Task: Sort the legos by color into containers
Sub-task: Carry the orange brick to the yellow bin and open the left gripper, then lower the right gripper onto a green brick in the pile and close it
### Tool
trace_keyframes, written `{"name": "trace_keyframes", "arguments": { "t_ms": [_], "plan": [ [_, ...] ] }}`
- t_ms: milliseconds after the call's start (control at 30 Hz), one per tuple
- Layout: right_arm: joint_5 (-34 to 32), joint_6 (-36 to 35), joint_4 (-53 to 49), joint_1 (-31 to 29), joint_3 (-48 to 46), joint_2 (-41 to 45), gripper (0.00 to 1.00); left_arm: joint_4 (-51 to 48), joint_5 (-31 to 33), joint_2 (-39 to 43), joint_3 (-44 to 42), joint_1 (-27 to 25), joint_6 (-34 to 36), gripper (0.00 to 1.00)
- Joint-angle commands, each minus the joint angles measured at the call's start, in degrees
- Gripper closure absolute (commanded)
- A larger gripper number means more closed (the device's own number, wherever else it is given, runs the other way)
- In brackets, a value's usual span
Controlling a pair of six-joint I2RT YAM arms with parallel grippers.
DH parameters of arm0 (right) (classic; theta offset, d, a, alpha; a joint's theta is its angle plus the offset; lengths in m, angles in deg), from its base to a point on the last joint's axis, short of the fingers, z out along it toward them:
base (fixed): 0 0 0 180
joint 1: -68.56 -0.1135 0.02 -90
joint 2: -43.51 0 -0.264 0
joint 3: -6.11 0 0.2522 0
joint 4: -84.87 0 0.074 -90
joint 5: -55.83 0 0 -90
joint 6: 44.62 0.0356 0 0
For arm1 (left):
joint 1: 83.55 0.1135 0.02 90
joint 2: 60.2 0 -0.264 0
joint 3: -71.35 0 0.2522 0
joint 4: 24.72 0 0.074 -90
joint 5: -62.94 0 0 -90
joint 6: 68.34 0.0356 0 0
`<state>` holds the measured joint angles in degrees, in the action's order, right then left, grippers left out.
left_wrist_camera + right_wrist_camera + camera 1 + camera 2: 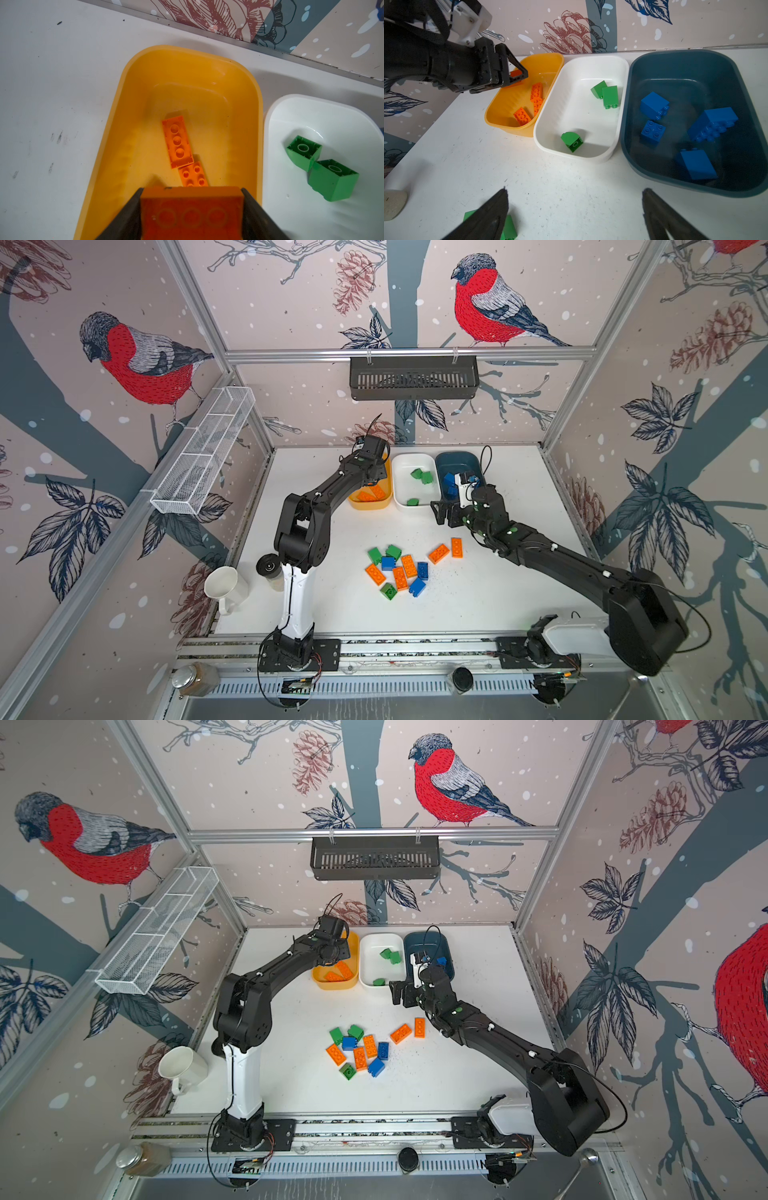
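Observation:
My left gripper (pixel 192 190) is shut on a long orange lego (pixel 191 214), hanging over the yellow-orange container (pixel 116 128); the right wrist view shows that gripper (pixel 517 75) above the tub. Orange legos (pixel 536 97) lie inside it. The white container (pixel 550 128) holds three green legos (pixel 609 96), and the teal container (pixel 633 104) holds several blue ones (pixel 653 131). My right gripper (pixel 575 191) is open and empty over the table before the white tub. A mixed heap of legos (pixel 399 568) lies mid-table in both top views.
Two orange bricks (pixel 446 551) lie apart, right of the heap. A green brick (pixel 509 228) sits by my right gripper's finger. A white mug (pixel 224 587) and a black-lidded jar (pixel 268 566) stand at the left edge. A mesh tray (pixel 203 452) and a black basket (pixel 413 377) hang on the walls.

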<state>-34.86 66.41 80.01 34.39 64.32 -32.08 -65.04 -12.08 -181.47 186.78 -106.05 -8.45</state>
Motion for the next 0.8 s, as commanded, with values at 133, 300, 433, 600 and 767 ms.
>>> {"name": "trace_keyframes", "arguments": {
  "t_ms": [133, 300, 433, 600, 767],
  "plan": [
    [-2.0, -0.3, 0.0, -0.8, -1.0, 0.6, 0.00, -1.8, -0.9, 1.5, -0.3, 0.2, 0.8, 0.18],
    [-1.8, -2.5, 0.2, -2.0, -1.3, 0.1, 0.00, 1.3, -4.1, 7.3, -7.3, 0.1, 1.1, 0.08],
    [-2.1, -4.6, -0.1, -3.5, -1.7, -0.3, 0.00, 3.1, -6.0, 11.8, -12.3, 0.1, 0.8, 0.04],
    [-1.5, -4.9, -2.3, -5.4, -2.9, -1.3, 0.00, 5.5, -6.5, 17.6, -18.6, 0.1, -0.2, 0.03],
    [-0.9, -4.7, -4.1, -8.2, -3.6, -2.7, 0.01, 7.0, -8.0, 22.9, -24.3, 0.1, -1.0, 0.03]
  ]
}}
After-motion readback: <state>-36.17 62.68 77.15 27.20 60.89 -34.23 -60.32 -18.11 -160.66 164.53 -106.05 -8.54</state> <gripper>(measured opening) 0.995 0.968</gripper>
